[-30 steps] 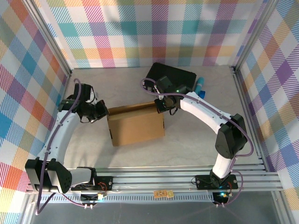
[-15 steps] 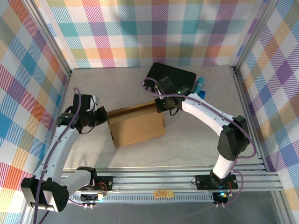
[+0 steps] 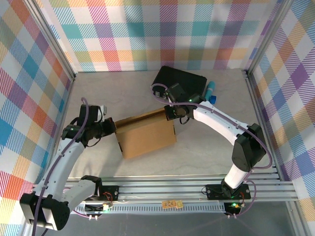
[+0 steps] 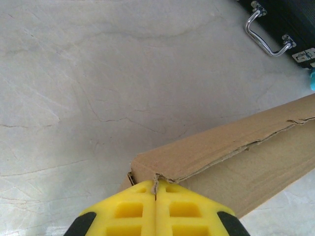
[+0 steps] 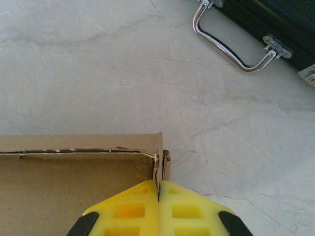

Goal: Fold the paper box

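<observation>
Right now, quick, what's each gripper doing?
Left gripper: closed, pinching a corner of the paper box.
Right gripper: closed, pinching another corner of it.

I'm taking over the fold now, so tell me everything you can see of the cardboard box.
The cardboard box is plain brown corrugated card, unmarked, held up above the pale table partly folded, its far wall raised with a rough, torn-looking top edge. The left gripper pinches its far-left corner and the right gripper its far-right corner, both shut on the card.
</observation>
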